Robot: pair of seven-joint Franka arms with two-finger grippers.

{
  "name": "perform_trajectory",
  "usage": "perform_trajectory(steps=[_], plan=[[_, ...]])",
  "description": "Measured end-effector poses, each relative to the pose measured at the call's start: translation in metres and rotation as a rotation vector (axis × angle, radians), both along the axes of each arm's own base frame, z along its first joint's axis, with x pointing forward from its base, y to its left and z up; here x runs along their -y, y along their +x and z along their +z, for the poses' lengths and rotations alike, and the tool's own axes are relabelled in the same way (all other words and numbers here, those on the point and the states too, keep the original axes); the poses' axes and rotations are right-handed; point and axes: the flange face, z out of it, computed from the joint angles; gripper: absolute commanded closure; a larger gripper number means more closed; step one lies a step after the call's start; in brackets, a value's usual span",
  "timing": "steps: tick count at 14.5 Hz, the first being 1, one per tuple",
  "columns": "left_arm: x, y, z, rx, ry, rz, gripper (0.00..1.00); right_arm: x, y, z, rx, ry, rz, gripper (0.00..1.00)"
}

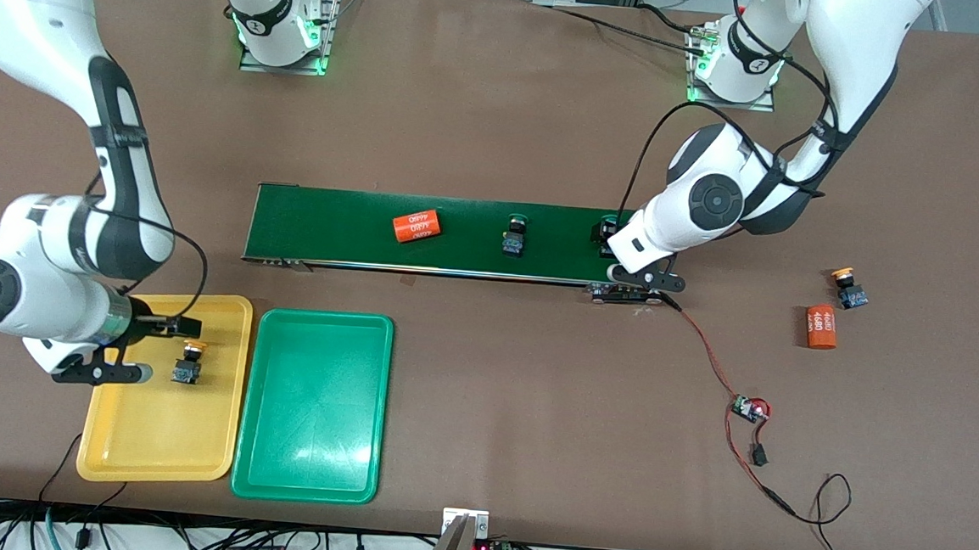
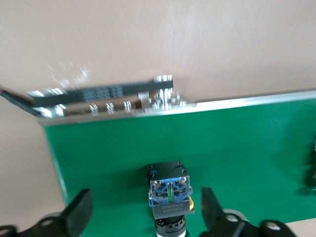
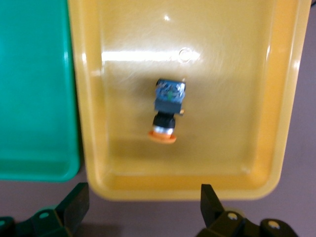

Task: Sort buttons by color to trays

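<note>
A yellow button (image 1: 188,361) lies in the yellow tray (image 1: 147,450), also seen in the right wrist view (image 3: 167,109). My right gripper (image 1: 153,348) hangs open and empty above that tray's rim (image 3: 177,190), beside the button. The green tray (image 1: 308,459) holds nothing. One green button (image 1: 515,234) sits mid-belt. A second green button (image 1: 607,229) lies at the belt's end toward the left arm. My left gripper (image 1: 638,276) is open, low over it, with a finger at either side (image 2: 169,195). Another yellow button (image 1: 850,288) lies on the table toward the left arm's end.
A long dark-green conveyor belt (image 1: 348,228) carries an orange cylinder (image 1: 417,226). A second orange cylinder (image 1: 822,327) lies by the loose yellow button. Red and black wires with a small circuit board (image 1: 749,408) trail from the belt's end toward the front camera.
</note>
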Motion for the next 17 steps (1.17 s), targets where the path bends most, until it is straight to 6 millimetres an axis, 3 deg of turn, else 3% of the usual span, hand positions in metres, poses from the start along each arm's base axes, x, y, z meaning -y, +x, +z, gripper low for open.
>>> perform_trajectory(steps=[2,5,7,10,12,14,17], plan=[[-0.031,0.013,0.028,0.028,0.033,0.048,0.0,-0.022,-0.015,0.031,-0.035,-0.007,-0.011,0.0],[-0.11,0.033,0.042,0.019,0.069,0.175,0.0,-0.059,-0.053,0.056,-0.052,-0.019,0.009,0.0],[-0.175,0.042,0.024,-0.014,0.066,0.257,0.0,-0.078,-0.086,0.067,-0.064,-0.034,-0.017,0.0],[-0.258,0.05,-0.022,-0.034,0.059,0.333,0.0,-0.103,-0.132,0.078,-0.049,-0.037,-0.01,0.0],[-0.29,0.051,-0.043,-0.03,0.108,0.324,0.0,-0.116,-0.166,0.077,-0.001,-0.025,-0.011,0.0],[-0.316,0.053,-0.049,-0.013,0.173,0.282,0.0,-0.127,-0.2,0.071,0.019,-0.026,-0.038,0.0],[-0.344,0.063,-0.042,0.022,0.202,0.229,0.0,-0.18,-0.23,0.068,0.053,-0.03,-0.099,0.0]])
